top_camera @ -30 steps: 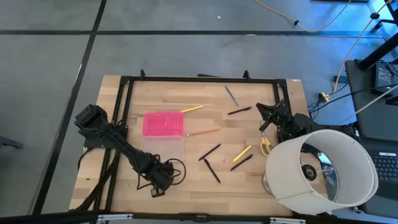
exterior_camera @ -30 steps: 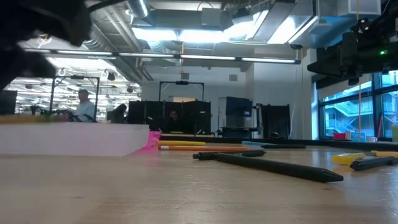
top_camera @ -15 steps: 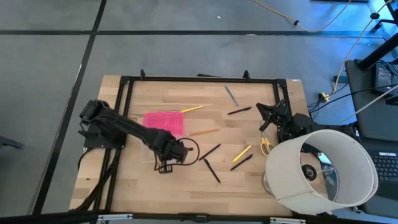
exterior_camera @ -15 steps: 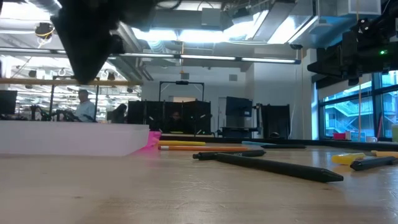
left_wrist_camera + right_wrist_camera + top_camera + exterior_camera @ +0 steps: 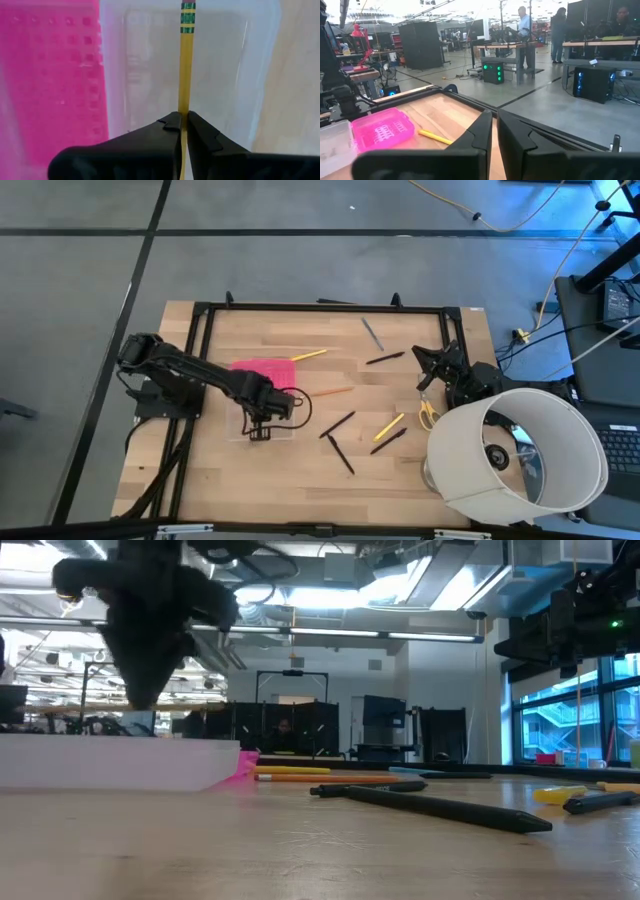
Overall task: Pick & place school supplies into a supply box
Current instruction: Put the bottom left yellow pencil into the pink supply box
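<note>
1. One yellow pencil (image 5: 186,75) is pinched in the left tool (image 5: 183,121), jaws clamped on the shaft. The green-banded eraser end points away from the wrist.
2. Left tool (image 5: 259,426) hangs over the clear tray of the supply box (image 5: 283,423). The tray sits on the counter (image 5: 400,480) just beside the open pink lid (image 5: 262,372).
3. Handling, my read: pencil is light, stiff and smooth, so it can pivot in a thin two-point pinch. Mid-shaft is the place to hold.
4. Release low and parallel to the tray's long side, or it may bounce out.
5. Right tool (image 5: 427,366) is parked at the counter's right edge, jaws nearly together, nothing in them.
6. Loose on the counter: black pens (image 5: 338,423), orange pencil (image 5: 327,392), yellow scissors (image 5: 427,414). All thin and flat-lying.
</note>
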`<state>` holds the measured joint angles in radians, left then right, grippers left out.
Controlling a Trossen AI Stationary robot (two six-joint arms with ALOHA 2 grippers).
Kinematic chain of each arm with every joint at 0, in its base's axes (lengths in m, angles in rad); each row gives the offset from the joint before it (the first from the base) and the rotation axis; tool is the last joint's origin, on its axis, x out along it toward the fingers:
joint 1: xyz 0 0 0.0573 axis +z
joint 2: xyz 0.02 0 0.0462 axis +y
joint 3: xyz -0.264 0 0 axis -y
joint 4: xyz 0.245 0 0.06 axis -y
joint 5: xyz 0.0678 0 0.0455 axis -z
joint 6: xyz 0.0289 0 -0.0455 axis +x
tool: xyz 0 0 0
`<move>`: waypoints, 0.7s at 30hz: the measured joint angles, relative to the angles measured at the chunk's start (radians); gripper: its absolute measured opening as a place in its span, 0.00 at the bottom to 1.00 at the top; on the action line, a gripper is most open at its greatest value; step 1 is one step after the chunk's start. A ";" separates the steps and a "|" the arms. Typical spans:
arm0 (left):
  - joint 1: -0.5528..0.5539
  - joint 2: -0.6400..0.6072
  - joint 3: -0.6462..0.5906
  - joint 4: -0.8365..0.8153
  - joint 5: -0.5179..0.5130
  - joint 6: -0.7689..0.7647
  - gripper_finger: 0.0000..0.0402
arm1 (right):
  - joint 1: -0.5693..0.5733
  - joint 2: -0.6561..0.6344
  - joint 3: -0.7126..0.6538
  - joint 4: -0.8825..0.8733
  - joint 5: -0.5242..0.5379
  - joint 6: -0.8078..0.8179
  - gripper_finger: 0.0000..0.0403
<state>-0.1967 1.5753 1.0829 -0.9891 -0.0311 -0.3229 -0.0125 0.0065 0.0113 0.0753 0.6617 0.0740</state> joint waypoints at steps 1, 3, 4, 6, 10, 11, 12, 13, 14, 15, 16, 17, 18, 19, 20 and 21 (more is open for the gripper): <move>0.003 -0.010 -0.021 0.037 0.001 -0.003 0.01 | 0.000 0.000 0.000 0.000 0.000 0.000 0.08; 0.010 -0.026 -0.051 0.069 0.004 -0.013 0.01 | 0.000 0.000 0.000 0.000 0.000 -0.001 0.08; 0.015 -0.025 -0.063 0.070 0.005 -0.020 0.01 | 0.000 0.000 0.000 0.000 0.000 -0.001 0.08; 0.017 -0.021 -0.089 0.078 0.005 -0.030 0.01 | 0.000 0.000 0.000 0.000 0.000 0.000 0.08; 0.017 -0.023 -0.126 0.148 0.007 -0.029 0.01 | 0.000 0.000 0.000 0.000 0.000 0.000 0.08; 0.017 -0.023 -0.129 0.156 0.007 -0.026 0.01 | 0.000 0.000 0.000 0.000 0.000 0.000 0.08; 0.018 -0.022 -0.129 0.167 0.006 -0.025 0.01 | 0.000 0.000 0.000 0.000 0.000 0.000 0.08; 0.019 -0.020 -0.129 0.178 0.003 -0.023 0.01 | 0.000 0.000 0.000 0.000 0.000 0.000 0.08; 0.022 -0.019 -0.129 0.184 0.000 -0.023 0.01 | 0.000 0.000 0.000 0.000 0.000 0.000 0.08; 0.024 -0.018 -0.129 0.184 0.000 -0.023 0.01 | 0.000 0.000 0.000 0.000 0.000 0.000 0.08; 0.027 -0.018 -0.129 0.184 0.000 -0.023 0.01 | 0.000 0.000 0.000 0.000 0.000 0.000 0.08; 0.030 -0.018 -0.129 0.186 0.000 -0.023 0.01 | 0.000 0.000 0.000 0.000 0.000 0.000 0.08; 0.032 -0.018 -0.129 0.186 0.000 -0.023 0.02 | 0.000 0.000 0.000 0.000 0.000 0.000 0.08; 0.035 -0.018 -0.129 0.186 0.000 -0.022 0.02 | 0.000 0.000 0.000 0.000 0.000 0.001 0.08; 0.037 -0.018 -0.129 0.186 -0.001 -0.022 0.03 | 0.000 0.000 0.000 0.000 0.000 0.001 0.08; 0.037 -0.018 -0.129 0.186 0.000 -0.022 0.03 | 0.000 0.000 0.000 0.000 0.000 0.001 0.08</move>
<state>-0.1593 1.5578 0.9535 -0.8036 -0.0316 -0.3450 -0.0125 0.0067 0.0113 0.0750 0.6617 0.0753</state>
